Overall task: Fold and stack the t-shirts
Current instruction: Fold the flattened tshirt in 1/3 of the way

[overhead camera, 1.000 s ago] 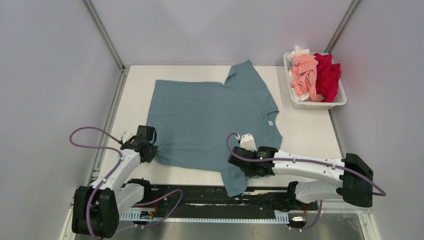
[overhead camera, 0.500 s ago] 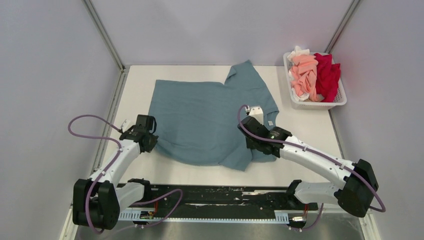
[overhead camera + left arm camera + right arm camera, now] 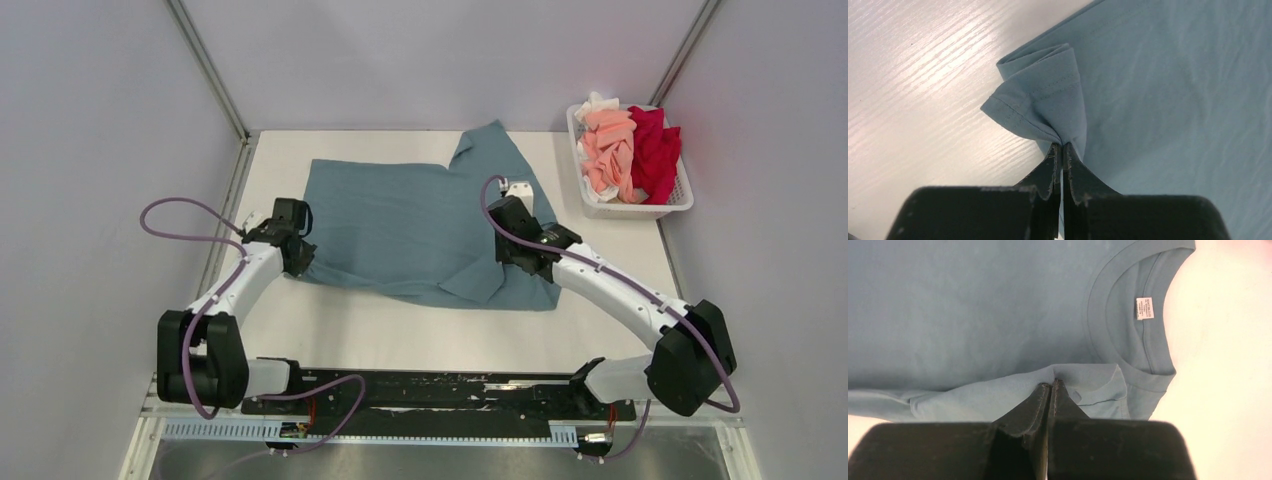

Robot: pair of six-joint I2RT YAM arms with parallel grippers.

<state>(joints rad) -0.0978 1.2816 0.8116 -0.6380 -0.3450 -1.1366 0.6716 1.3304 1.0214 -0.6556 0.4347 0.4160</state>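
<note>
The dusty blue-grey t-shirt [image 3: 410, 220] lies on the white table, its near edge lifted and folded back over itself. My left gripper [image 3: 296, 252] is shut on the shirt's near left corner [image 3: 1040, 107], which bunches above the closed jaws. My right gripper [image 3: 520, 250] is shut on the shirt's near right edge [image 3: 1058, 377], held over the body just short of the collar and its small white neck label [image 3: 1145, 307]. Salmon pink [image 3: 607, 150], crimson red [image 3: 656, 150] and white [image 3: 598, 103] t-shirts are heaped in the basket.
A white slatted plastic basket [image 3: 590, 203] stands at the back right corner of the table. Grey walls close in on both sides. A black rail [image 3: 420, 390] runs along the near edge between the arm bases.
Both grippers have moved away from me, carrying the shirt's near edge up and over its body. The right gripper travelled furthest; the hanging sleeve is off the front rail.
</note>
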